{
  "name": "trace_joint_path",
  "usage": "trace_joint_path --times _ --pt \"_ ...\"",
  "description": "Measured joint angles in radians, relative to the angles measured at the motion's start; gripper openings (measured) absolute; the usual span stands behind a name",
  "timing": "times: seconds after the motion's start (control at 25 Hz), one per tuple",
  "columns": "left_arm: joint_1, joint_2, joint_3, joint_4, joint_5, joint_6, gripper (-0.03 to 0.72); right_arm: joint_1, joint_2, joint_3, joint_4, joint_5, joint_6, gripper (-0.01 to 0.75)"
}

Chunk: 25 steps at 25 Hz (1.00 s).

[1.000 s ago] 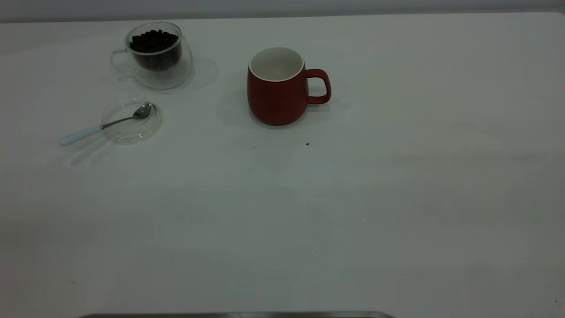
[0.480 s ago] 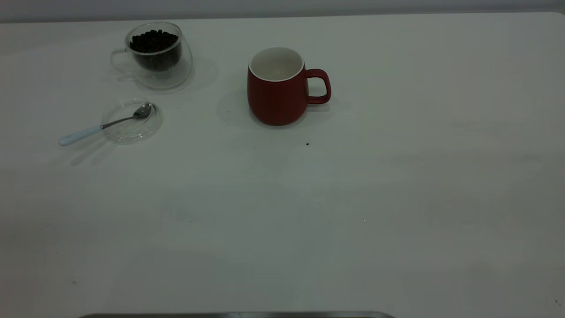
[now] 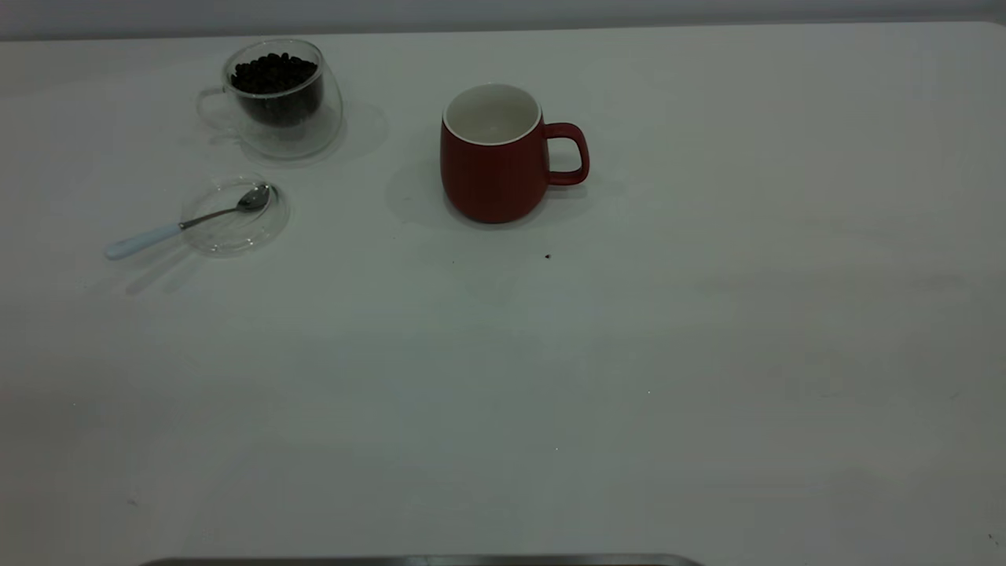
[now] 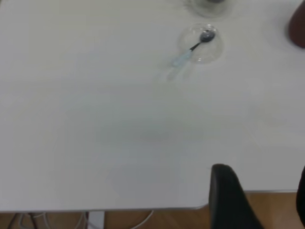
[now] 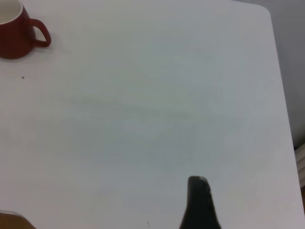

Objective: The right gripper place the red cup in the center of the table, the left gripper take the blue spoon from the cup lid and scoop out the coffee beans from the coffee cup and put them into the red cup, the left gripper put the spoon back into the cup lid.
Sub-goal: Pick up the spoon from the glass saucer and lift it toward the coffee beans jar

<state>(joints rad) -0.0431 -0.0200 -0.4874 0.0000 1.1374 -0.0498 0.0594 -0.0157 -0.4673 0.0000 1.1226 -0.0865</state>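
since nothing shifted over the last second, still pre-scoop: red cup (image 3: 493, 169) placed mid table (image 3: 707, 354), empty; blue spoon (image 3: 185, 224) untouched in cup lid (image 3: 263, 232) near left edge. left gripper (image 4: 262, 174) spread wide, empty, at table edge; right gripper (image 5: 198, 195) spread: cannot tell.

Left wrist view: the coffee cup (image 4: 209, 4) and the red cup (image 4: 297, 29) are cut off by the frame edge, and the left gripper (image 4: 259, 200) shows only parts of its fingers. Right wrist view: the right gripper (image 5: 200, 205) shows one finger only. Neither gripper appears in the exterior view.
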Motion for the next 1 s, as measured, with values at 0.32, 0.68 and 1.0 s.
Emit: trace_joint_path --times 0.32,0.68,1.0 --pt "0.000 0.131 -0.160 0.153 -0.071 -0.052 0.366 0.000 0.000 0.000 0.000 0.001 0.000 0.583" --pt "0.000 0.667 -0.488 0.379 -0.071 -0.198 0.157 0.000 0.000 0.000 0.000 0.002 0.000 0.583" --pt "0.003 1.051 -0.719 0.665 -0.052 -0.282 0.025 0.000 0.000 0.000 0.000 0.002 0.000 0.583"
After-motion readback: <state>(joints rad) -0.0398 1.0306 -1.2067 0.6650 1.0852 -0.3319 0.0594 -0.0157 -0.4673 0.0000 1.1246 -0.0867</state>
